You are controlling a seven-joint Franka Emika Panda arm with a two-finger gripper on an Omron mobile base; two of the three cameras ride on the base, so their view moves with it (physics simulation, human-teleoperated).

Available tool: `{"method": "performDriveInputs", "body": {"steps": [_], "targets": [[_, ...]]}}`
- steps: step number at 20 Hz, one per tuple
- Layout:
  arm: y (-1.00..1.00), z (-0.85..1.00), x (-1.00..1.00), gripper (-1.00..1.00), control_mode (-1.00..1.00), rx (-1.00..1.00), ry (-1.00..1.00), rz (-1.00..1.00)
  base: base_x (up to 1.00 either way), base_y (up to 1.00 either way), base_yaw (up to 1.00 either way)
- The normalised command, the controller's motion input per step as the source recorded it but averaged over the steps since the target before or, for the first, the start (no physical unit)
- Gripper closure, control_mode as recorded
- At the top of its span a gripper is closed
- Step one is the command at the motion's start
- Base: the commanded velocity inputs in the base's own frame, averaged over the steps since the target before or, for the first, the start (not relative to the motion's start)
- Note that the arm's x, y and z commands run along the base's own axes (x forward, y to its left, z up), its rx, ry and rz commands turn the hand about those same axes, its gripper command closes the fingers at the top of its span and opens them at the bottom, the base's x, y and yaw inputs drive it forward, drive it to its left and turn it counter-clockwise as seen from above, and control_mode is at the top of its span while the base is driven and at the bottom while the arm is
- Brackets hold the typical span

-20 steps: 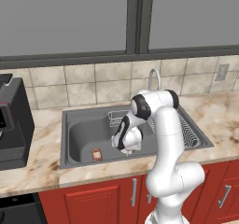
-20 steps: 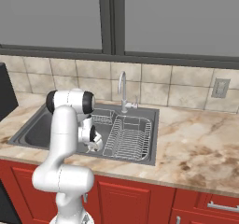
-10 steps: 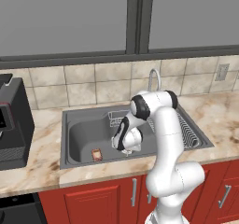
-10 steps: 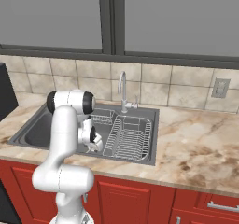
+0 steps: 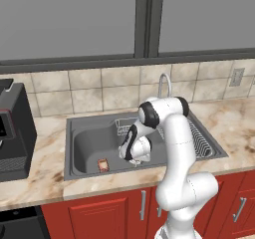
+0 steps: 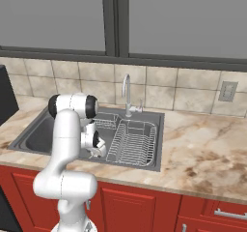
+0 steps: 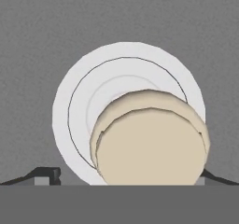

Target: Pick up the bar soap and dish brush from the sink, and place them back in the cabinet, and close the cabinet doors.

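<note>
- The sink (image 5: 79, 133) fills the middle of the left base frame; the arm reaches down into its left basin, and the gripper (image 5: 133, 151) hangs low just right of the basin's centre.
- In the hand view a large beige disc (image 7: 151, 143) sits dead ahead, overlapping the lower right of the white drain (image 7: 70, 106) on the grey basin floor. I judge this to be the dish brush seen end-on, so its long axis points up toward the hand; that is a reading, not something plainly seen.
- The coming move turns on this: the beige disc lies straight under the hand, between the two fingertips (image 7: 46, 174) that show at the frame's lower left and lower right. The jaws stand wide, with the beige disc between them.
- The soap (image 5: 103, 165) lies flat in the lower left of the basin, apart from the gripper and to its left in the frame, near the front wall.
- The left base view shows the soap and its offset from the hand. The right base view shows the wire rack (image 6: 132, 141) and faucet (image 6: 127, 93) to the right of the gripper (image 6: 94, 146), with the arm across the basin floor.
</note>
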Motion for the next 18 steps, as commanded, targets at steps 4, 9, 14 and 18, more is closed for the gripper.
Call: {"method": "performDriveInputs", "body": {"steps": [4, 9, 14, 18], "targets": [[0.00, -0.16, 0.00, -1.00, -1.00, 0.00, 0.00, 0.00, 0.00, 0.00, 0.00], [0.00, -0.20, 0.00, 1.00, -1.00, 0.00, 0.01, 0.00, 0.00, 0.00, 0.00], [0.00, -0.02, 0.00, 1.00, -1.00, 0.00, 0.00, 0.00, 0.00, 0.00, 0.00], [0.00, 0.00, 0.00, 1.00, -1.00, 0.00, 0.00, 0.00, 0.00, 0.00, 0.00]]}}
